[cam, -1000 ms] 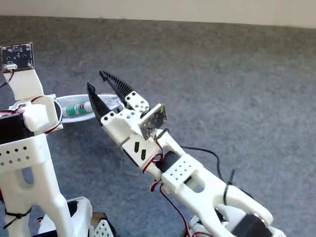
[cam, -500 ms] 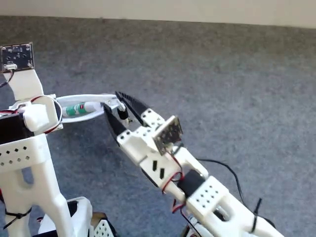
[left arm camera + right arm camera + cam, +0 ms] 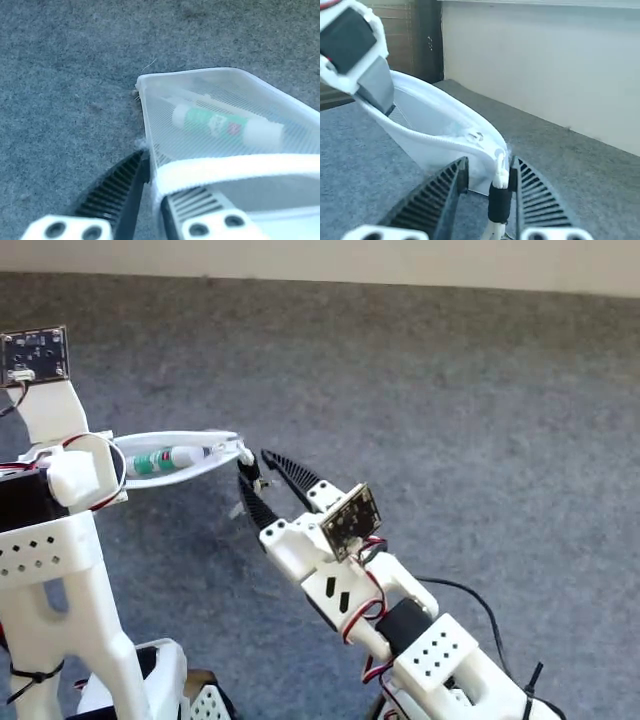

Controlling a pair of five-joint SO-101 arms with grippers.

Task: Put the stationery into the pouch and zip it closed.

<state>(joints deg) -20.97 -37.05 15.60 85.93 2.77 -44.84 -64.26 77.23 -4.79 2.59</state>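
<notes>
Currently left gripper (image 3: 152,176) clamped on the pouch (image 3: 210,95) rim, glue stick (image 3: 225,122) lying inside the pouch, grey carpet (image 3: 450,390) underneath, zip pull (image 3: 499,200) hanging at its far end, right gripper (image 3: 490,166) jaws narrow, straddling the pull, not clamped

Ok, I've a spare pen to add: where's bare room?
Bare grey carpet stretches from the pale wall to the right pincer. Crowded where that pincer meets the white mesh pouch gripped by the left pincer.
</notes>
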